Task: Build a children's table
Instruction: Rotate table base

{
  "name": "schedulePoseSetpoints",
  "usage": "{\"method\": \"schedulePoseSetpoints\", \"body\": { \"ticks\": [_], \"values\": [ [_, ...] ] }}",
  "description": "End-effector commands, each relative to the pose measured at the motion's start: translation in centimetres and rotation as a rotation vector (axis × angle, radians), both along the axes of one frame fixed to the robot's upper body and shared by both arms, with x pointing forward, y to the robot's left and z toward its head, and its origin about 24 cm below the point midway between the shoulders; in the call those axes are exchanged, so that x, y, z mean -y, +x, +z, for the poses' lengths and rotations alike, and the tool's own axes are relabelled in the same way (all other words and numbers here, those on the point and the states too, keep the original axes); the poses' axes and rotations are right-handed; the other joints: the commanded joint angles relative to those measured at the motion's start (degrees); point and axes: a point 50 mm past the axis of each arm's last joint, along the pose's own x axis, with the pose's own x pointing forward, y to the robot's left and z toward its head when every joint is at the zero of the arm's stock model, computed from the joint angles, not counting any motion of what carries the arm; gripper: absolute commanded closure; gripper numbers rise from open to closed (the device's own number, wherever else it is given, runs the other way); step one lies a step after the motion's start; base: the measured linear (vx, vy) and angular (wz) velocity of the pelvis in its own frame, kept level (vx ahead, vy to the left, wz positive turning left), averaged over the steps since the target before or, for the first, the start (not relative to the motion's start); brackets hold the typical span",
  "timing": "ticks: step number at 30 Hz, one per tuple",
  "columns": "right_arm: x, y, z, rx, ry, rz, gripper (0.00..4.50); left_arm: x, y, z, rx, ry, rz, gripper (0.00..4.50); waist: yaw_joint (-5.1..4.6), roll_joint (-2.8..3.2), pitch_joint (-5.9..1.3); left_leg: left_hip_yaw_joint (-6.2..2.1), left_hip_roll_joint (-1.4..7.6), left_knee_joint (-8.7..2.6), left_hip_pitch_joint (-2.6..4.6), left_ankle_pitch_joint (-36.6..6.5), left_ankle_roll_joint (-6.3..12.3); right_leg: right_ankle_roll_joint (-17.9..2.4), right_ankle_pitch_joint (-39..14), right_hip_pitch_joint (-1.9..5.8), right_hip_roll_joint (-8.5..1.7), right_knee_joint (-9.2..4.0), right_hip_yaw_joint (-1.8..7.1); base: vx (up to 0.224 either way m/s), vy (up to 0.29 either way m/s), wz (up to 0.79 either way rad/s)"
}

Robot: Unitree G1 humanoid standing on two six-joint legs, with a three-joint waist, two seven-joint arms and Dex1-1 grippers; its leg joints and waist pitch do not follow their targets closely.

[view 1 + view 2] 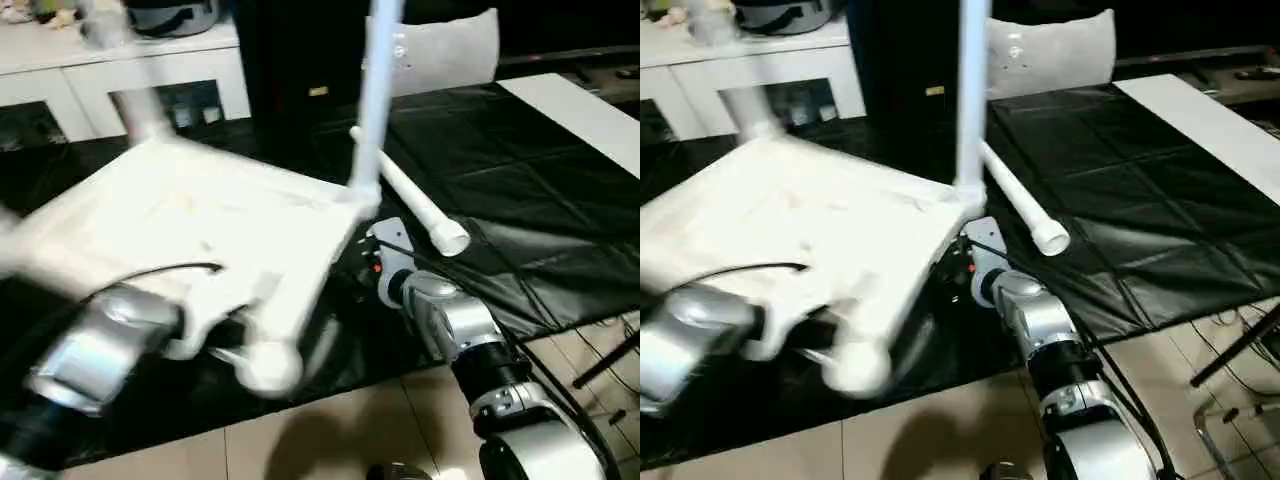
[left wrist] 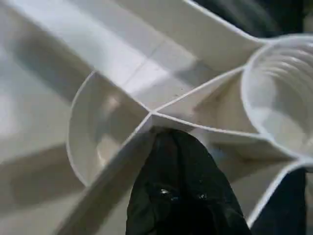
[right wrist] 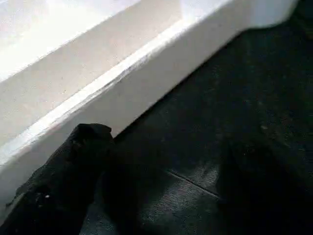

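Tabletop (image 1: 190,225) lies upside down and tilted on the black mat (image 1: 520,200), one leg (image 1: 378,90) upright in each far corner, another leg (image 1: 415,205) lying beside. Left gripper (image 2: 171,147) pinched on an underside rib. Right gripper (image 3: 161,161) spread wide beside the rim, empty.
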Motion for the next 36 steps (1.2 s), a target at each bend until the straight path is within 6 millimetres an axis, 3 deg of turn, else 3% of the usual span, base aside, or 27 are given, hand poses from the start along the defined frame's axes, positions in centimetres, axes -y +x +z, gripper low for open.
{"method": "schedulePoseSetpoints", "body": {
  "ticks": [1,5,7,9,10,11,13,16,18,19,21,22,23,25,27,29,30,31,33,34,35,36],
  "values": [
    [-2.1,0.1,0.8,0.020,0.042,0.077,0.00,2.2,1.1,0.0,0.062,-0.040,-0.008,4.47,0.18,0.31,-3.17,-0.19,1.06,-4.88,-0.97,-14.53,1.42,-8.81,-24.15,3.86,-2.58,-3.44,2.93,0.000,0.000,0.00],
    [-1.4,-0.1,0.5,0.023,0.026,0.056,0.00,2.0,4.2,-0.4,0.223,0.015,0.205,4.47,0.00,0.06,-3.25,-0.20,0.76,-4.59,-1.10,-14.13,2.16,-6.92,-26.40,3.81,-2.29,-4.00,2.50,0.000,0.000,0.00],
    [-1.2,-0.2,0.4,0.023,0.022,0.049,0.00,2.0,4.7,-0.4,0.247,0.025,0.235,4.47,-0.07,-0.19,-3.37,-0.23,0.65,-4.48,-1.28,-14.13,2.37,-5.67,-28.35,3.94,-2.46,-4.22,2.32,0.000,0.000,0.00],
    [-1.0,-0.2,0.4,0.026,0.010,0.038,0.00,1.9,5.1,-0.3,0.273,0.026,0.270,4.47,-0.25,-0.14,-3.50,-0.34,0.79,-4.43,-1.49,-12.83,2.75,-5.82,-27.21,3.91,-2.52,-4.15,2.36,0.000,0.000,0.00],
    [-1.0,-0.2,0.4,0.026,0.010,0.038,0.00,1.9,5.1,-0.3,0.273,0.026,0.270,4.47,-0.18,-0.11,-3.59,-0.34,0.96,-4.40,-1.27,-12.56,2.75,-6.24,-26.39,3.78,-2.58,-4.06,2.41,0.000,0.000,0.00],
    [-0.3,-0.3,0.6,0.045,-0.016,0.018,0.00,2.1,6.1,0.1,0.331,-0.017,0.346,4.47,-0.16,-0.18,-3.46,-0.12,0.83,-4.33,-1.49,-11.33,3.20,-6.43,-25.22,3.84,-2.34,-4.23,2.40,0.000,0.000,0.00],
    [1.2,-0.3,1.4,0.097,-0.057,-0.037,0.00,2.9,7.1,0.6,0.388,-0.130,0.444,4.47,0.31,-0.26,-3.70,0.10,0.79,-4.12,-1.16,-10.01,3.51,-6.47,-23.51,3.75,-2.10,-4.08,2.35,0.000,0.000,0.00],
    [2.8,-0.6,2.7,0.176,-0.070,-0.097,0.00,3.8,7.1,1.2,0.412,-0.270,0.496,4.47,1.17,-0.21,-3.82,0.12,0.85,-4.23,-1.27,-9.38,4.08,-5.35,-24.64,3.85,-2.27,-4.31,2.25,0.000,0.000,0.00],
    [3.6,-1.0,3.8,0.232,-0.043,-0.122,0.00,4.0,6.8,1.8,0.406,-0.392,0.555,4.47,1.41,-0.53,-3.76,0.18,1.05,-4.22,-1.42,-8.96,4.22,-5.33,-23.98,3.89,-2.34,-4.31,2.36,0.000,0.000,0.00],
    [3.8,-1.1,4.2,0.252,-0.035,-0.135,0.00,4.0,6.6,2.0,0.401,-0.426,0.571,4.08,1.73,-0.61,-3.94,0.09,1.30,-4.25,-1.62,-7.36,4.82,-6.32,-21.62,3.89,-2.42,-3.83,2.46,0.000,0.000,0.00],
    [4.3,-1.8,5.5,0.319,0.006,-0.203,0.00,3.9,5.2,2.2,0.390,-0.511,0.615,4.05,1.84,0.00,-3.91,0.12,1.36,-4.18,-1.66,-6.62,5.23,-6.86,-20.44,3.84,-2.43,-3.66,2.56,0.000,0.000,0.00],
    [4.3,-1.8,5.5,0.319,0.006,-0.203,0.00,3.9,5.2,2.2,0.390,-0.511,0.615,4.05,1.80,-0.56,-3.94,0.06,1.63,-4.18,-2.22,-4.09,5.80,-7.43,-17.28,4.13,-2.47,-3.20,2.72,0.000,0.000,0.00],
    [4.4,-2.1,5.8,0.329,0.021,-0.222,0.00,3.9,4.8,2.2,0.389,-0.519,0.624,3.80,1.68,-0.39,-4.08,0.22,1.45,-4.09,-1.84,-4.24,6.20,-7.91,-16.63,3.78,-2.10,-3.06,2.76,0.000,0.000,0.00],
    [4.5,-2.7,6.2,0.340,0.029,-0.223,0.00,3.8,4.3,2.1,0.389,-0.524,0.663,3.63,1.72,-0.30,-3.81,0.34,1.41,-4.14,-1.82,-4.74,6.72,-7.69,-17.43,3.74,-2.05,-3.39,2.72,0.000,0.000,0.00],
    [4.5,-4.2,6.6,0.358,0.073,-0.232,0.00,3.0,3.2,2.2,0.420,-0.520,0.745,3.54,1.61,-0.59,-3.45,0.42,1.52,-4.38,-1.82,-7.67,6.11,-5.85,-22.13,3.67,-2.05,-3.93,2.67,0.000,0.000,0.00],
    [4.9,-5.2,6.8,0.371,0.098,-0.248,0.00,2.6,2.6,2.3,0.447,-0.504,0.802,3.29,1.52,-1.44,-3.38,0.47,1.36,-4.51,-1.77,-9.52,5.42,-3.94,-25.80,3.37,-1.92,-4.51,2.55,0.000,0.000,0.00],
    [4.9,-5.3,6.8,0.370,0.099,-0.250,0.00,2.6,2.6,2.3,0.448,-0.503,0.805,3.29,1.64,-1.03,-3.27,0.36,1.40,-4.60,-1.56,-10.40,5.10,-3.49,-27.08,3.24,-2.00,-4.58,2.49,0.000,0.000,0.00],
    [5.0,-5.6,6.7,0.363,0.103,-0.260,0.00,2.5,2.5,2.2,0.455,-0.494,0.818,3.21,1.45,-1.07,-3.03,0.35,1.22,-4.62,-1.35,-12.22,4.60,-2.14,-29.59,2.84,-1.73,-5.10,2.34,0.000,0.000,0.00],
    [5.1,-5.9,6.4,0.348,0.092,-0.273,0.00,2.4,2.4,2.2,0.462,-0.486,0.833,3.03,1.15,-1.33,-2.71,0.15,0.88,-4.65,-1.38,-14.36,3.75,0.14,-33.28,2.69,-1.74,-5.77,2.05,0.000,0.000,0.00],
    [5.1,-6.3,6.2,0.341,0.076,-0.269,0.00,2.2,2.2,2.4,0.467,-0.491,0.838,3.03,1.01,-2.07,-2.79,0.10,0.87,-4.61,-1.50,-14.61,3.49,1.07,-33.98,2.68,-1.83,-5.91,2.04,0.000,0.000,0.00],
    [5.1,-6.3,6.2,0.341,0.076,-0.269,0.00,2.2,2.2,2.4,0.467,-0.491,0.838,3.03,1.20,-1.67,-2.82,-0.04,0.90,-4.65,-1.46,-14.49,3.40,1.17,-33.90,2.74,-2.01,-5.73,2.07,0.000,0.000,0.00],
    [5.3,-6.5,6.1,0.336,0.061,-0.268,0.00,2.1,2.0,2.6,0.473,-0.492,0.843,2.84,1.27,-1.76,-2.80,-0.08,0.98,-4.68,-1.48,-14.23,3.27,1.46,-33.61,2.63,-2.03,-5.74,2.20,0.000,0.000,0.00]
  ]
}}
